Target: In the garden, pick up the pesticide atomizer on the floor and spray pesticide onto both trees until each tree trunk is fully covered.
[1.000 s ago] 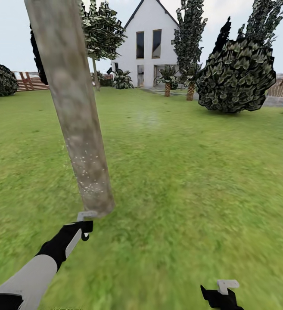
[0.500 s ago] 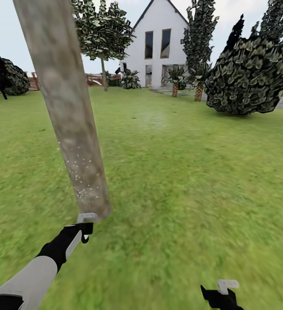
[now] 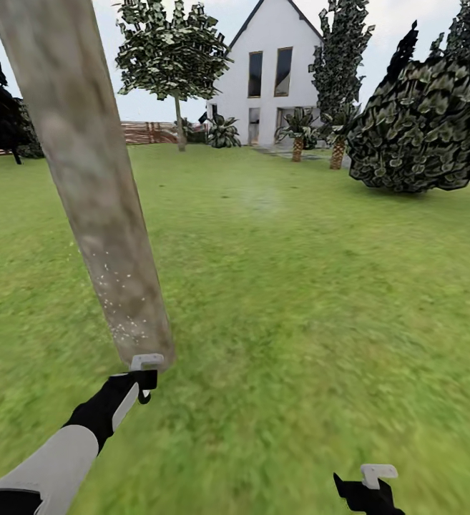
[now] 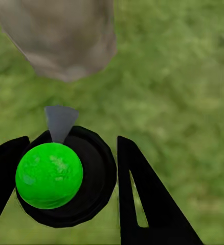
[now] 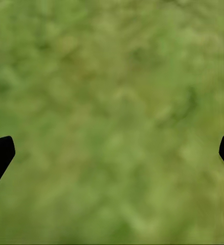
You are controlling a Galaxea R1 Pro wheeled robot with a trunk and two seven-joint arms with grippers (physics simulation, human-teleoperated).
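Setting: garden lawn (image 3: pixel 299 286), blurry green grass in every direction, level and unbroken around both arms. A white house (image 3: pixel 270 79) stands far ahead of the grippers, with a brown slatted fence (image 3: pixel 149 132) to its left and a large dark leafy bush (image 3: pixel 420 129) well ahead of the right arm.

Left gripper (image 3: pixel 143 375): clamped on the pesticide atomizer (image 4: pixel 66 176), whose black round body with a bright green top sits between the black fingers (image 4: pixel 142 199); its pale nozzle points at the tree base.

Near tree (image 3: pixel 91 186): thick mottled grey-brown trunk, leaning in the head view, foot just beyond the left gripper's tip; pale specks dot its lower part.

Second tree (image 3: pixel 174 64): far ahead, by the fence.

Right gripper (image 3: pixel 369 486): low over bare grass, fingers wide apart, holding nothing.
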